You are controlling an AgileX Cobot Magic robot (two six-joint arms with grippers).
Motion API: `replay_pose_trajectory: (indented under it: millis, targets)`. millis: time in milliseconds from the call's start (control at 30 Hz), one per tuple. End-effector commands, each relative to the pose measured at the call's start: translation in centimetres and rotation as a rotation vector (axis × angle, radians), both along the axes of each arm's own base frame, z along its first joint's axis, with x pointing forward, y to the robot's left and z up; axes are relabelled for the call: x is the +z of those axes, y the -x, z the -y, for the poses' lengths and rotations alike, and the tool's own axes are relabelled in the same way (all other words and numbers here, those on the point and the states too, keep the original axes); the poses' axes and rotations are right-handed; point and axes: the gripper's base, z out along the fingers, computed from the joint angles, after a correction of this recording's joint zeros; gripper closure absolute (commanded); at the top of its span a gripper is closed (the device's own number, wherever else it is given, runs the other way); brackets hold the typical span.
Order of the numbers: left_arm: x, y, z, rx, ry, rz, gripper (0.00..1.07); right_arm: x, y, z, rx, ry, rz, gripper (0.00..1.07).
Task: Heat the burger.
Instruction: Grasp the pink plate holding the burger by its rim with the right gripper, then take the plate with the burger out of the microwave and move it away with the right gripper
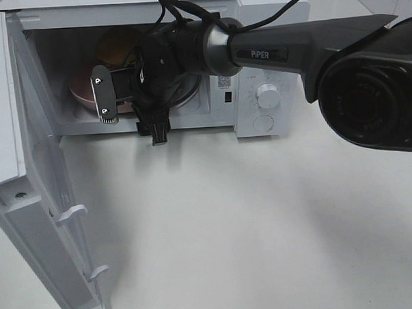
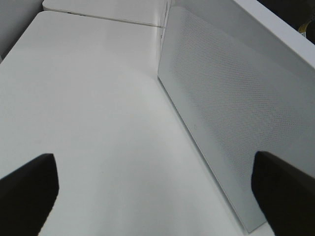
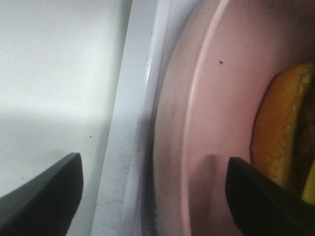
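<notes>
the burger is seen on the pink plate inside the microwave, whose door is swung wide so the cavity can be reached. the right gripper is held at the plate's near rim, jaws spread, nothing pinched. the plate's rim and bun edge are shown close only by the right wrist view; the left gripper, spread over bare table beside the door, is shown only by its own

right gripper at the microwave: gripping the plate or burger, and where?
Nothing held. Right gripper is open astride the pink plate rim, not clamped; burger sits untouched on it. Left gripper is open, empty.
</notes>
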Motion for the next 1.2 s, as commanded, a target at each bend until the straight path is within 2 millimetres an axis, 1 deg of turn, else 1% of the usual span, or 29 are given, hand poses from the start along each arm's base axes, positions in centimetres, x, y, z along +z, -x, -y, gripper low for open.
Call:
replay_pose_trajectory:
  millis: [33, 67, 100, 133, 167, 200, 233, 267, 300, 333, 367, 400, 433, 467, 500, 567, 767, 900, 967, 1067, 1133, 1200]
  targets:
    - [-0.1, 0.0, 0.0, 0.007, -0.001, 0.002, 0.07, 0.3, -0.1, -0.3, -0.014, -0.046, 0.004, 0.37]
    - [-0.1, 0.0, 0.0, 0.007, -0.001, 0.002, 0.07, 0.3, -0.1, -0.3, -0.014, -0.046, 0.004, 0.37]
    - [-0.1, 0.0, 0.0, 0.009, -0.004, 0.002, 0.07, 0.3, -0.1, -0.4, -0.015, -0.054, 0.004, 0.39]
    - [-0.1, 0.0, 0.0, 0.009, -0.004, 0.002, 0.07, 0.3, -0.1, -0.4, -0.015, -0.055, 0.005, 0.48]
    - [-0.1, 0.0, 0.0, 0.009, -0.004, 0.002, 0.07, 0.3, -0.1, -0.4, -0.015, -0.055, 0.005, 0.48]
    - [-0.1, 0.0, 0.0, 0.008, -0.003, 0.001, 0.07, 0.3, -0.1, -0.4, -0.016, -0.051, 0.001, 0.57]
    - [-0.1, 0.0, 0.0, 0.008, -0.003, 0.001, 0.07, 0.3, -0.1, -0.4, -0.016, -0.051, 0.001, 0.57]
    - [-0.1, 0.0, 0.0, 0.008, -0.003, 0.001, 0.07, 0.3, -0.1, -0.3, -0.017, -0.048, -0.002, 0.65]
    - [-0.1, 0.0, 0.0, 0.008, -0.003, 0.001, 0.07, 0.2, 0.0, -0.4, -0.019, -0.050, -0.007, 0.77]
    - [-0.1, 0.0, 0.0, 0.008, -0.003, 0.001, 0.07, 0.2, 0.0, -0.4, -0.019, -0.050, -0.007, 0.77]
    - [-0.1, 0.0, 0.0, 0.008, -0.003, 0.001, 0.07, 0.2, 0.0, -0.3, -0.022, -0.051, -0.010, 0.90]
    - [-0.1, 0.0, 0.0, 0.008, -0.003, 0.001, 0.07, 0.2, 0.0, -0.3, -0.022, -0.050, -0.010, 0.94]
    - [-0.1, 0.0, 0.0, 0.008, -0.003, 0.001, 0.07, 0.2, 0.0, -0.3, -0.022, -0.050, -0.010, 0.94]
    - [-0.1, 0.0, -0.1, 0.010, -0.006, 0.002, 0.07, 0.2, 0.0, -0.3, -0.023, -0.047, -0.014, 1.04]
    - [-0.1, 0.0, -0.1, 0.010, -0.006, 0.002, 0.07, 0.2, 0.0, -0.3, -0.023, -0.047, -0.014, 1.04]
    - [-0.1, 0.0, -0.1, 0.010, -0.006, 0.002, 0.07, 0.1, 0.1, -0.2, -0.026, -0.032, -0.029, 1.07]
    - [-0.1, 0.0, -0.1, 0.010, -0.006, 0.002, 0.07, 0.2, 0.3, 0.0, -0.029, -0.014, -0.047, 1.07]
    - [-0.1, 0.0, -0.1, 0.010, -0.007, 0.002, 0.07, 1.2, 0.5, 0.2, -0.025, -0.003, -0.050, 1.07]
    - [-0.1, 0.0, -0.1, 0.010, -0.007, 0.002, 0.07, 1.3, 0.5, 0.2, -0.024, 0.001, -0.051, 1.07]
    - [-0.1, 0.0, -0.1, 0.010, -0.007, 0.002, 0.07, 2.0, 1.0, -0.2, -0.013, 0.001, -0.046, 1.07]
    - [-0.1, 0.0, -0.1, 0.010, -0.007, 0.002, 0.07, 2.1, 1.0, -0.2, -0.013, 0.000, -0.044, 1.07]
    - [-0.1, 0.0, -0.1, 0.010, -0.007, 0.002, 0.07, 2.8, 1.0, -0.2, -0.012, -0.016, -0.029, 1.07]
